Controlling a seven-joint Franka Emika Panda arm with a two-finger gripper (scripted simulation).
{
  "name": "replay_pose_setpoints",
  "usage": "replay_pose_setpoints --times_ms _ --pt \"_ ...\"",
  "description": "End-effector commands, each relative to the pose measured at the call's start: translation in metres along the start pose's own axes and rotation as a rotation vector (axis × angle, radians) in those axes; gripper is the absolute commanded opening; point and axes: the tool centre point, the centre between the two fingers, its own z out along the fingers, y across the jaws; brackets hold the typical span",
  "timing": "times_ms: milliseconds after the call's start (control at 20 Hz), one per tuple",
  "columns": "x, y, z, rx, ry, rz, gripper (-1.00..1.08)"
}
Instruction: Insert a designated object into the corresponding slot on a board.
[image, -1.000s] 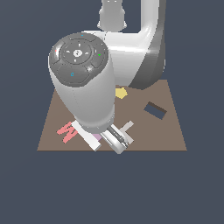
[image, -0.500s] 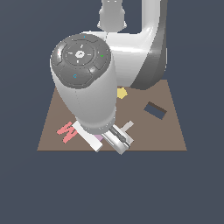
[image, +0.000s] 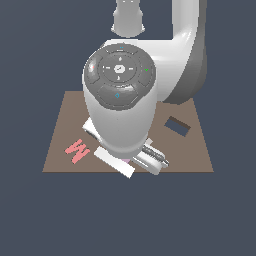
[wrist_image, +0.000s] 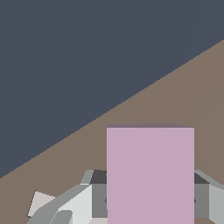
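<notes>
Lilac block fills lower middle of wrist view, pinched between grey gripper fingers at both sides, held above brown board. Board edge runs diagonally against dark blue-grey background. In exterior view, white arm hides most of board; only sliver of lilac shows under wrist near front edge. Dark rectangular slot lies toward exterior view's right, well apart from gripper. Pink W piece lies toward left.
</notes>
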Motion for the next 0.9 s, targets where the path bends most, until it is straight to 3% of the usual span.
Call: replay_pose_setpoints --times_ms 0,400,850 --pt "-0.003 -0.011 -0.001 0.001 0.001 -0.080 -1.00" --pt "-0.027 -0.052 -0.003 0.000 0.001 -0.407 -1.00" --pt "-0.072 -0.088 -0.005 0.000 0.001 -0.803 -1.00"
